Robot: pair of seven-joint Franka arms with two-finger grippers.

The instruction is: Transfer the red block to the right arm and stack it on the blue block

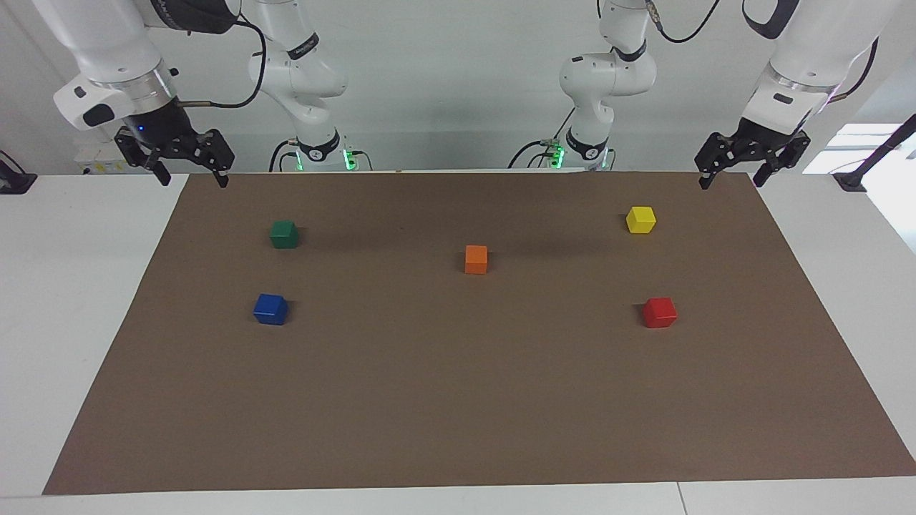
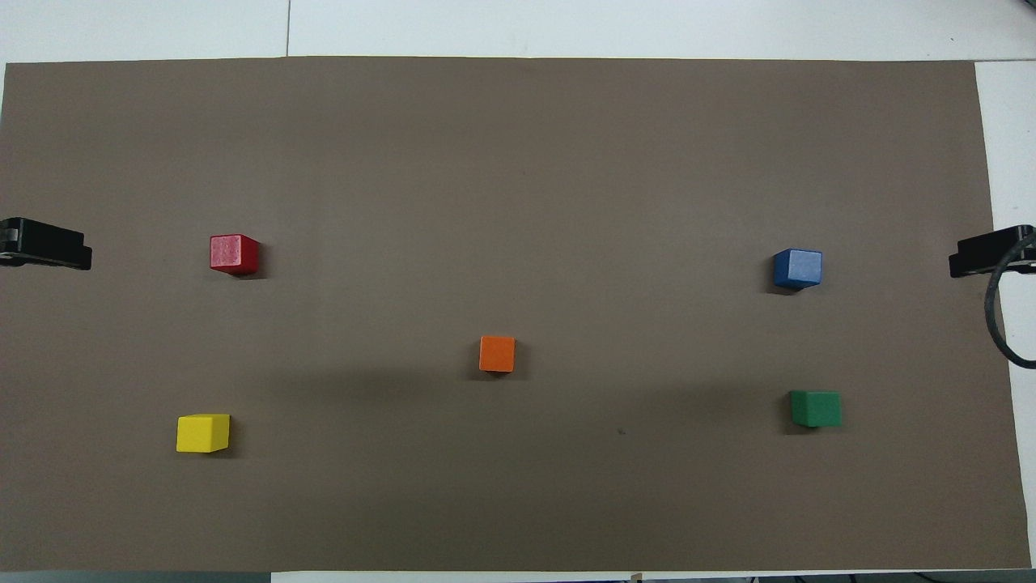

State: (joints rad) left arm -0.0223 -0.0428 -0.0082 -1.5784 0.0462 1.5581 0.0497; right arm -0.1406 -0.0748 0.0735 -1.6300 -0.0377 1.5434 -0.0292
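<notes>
Red block (image 1: 659, 312) sits untouched toward the left arm's end, blue block (image 1: 270, 309) toward the right's; left gripper (image 1: 737, 172) and right gripper (image 1: 189, 172) hang wide, empty; handover slip risks dropping it.

White table (image 1: 79, 300), brown mat (image 1: 458, 400), pale wall (image 1: 458, 86), bright window (image 1: 862, 146).

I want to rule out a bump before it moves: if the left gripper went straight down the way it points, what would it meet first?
Probably only the brown mat's edge; the open left gripper hangs there, no block beneath.
</notes>
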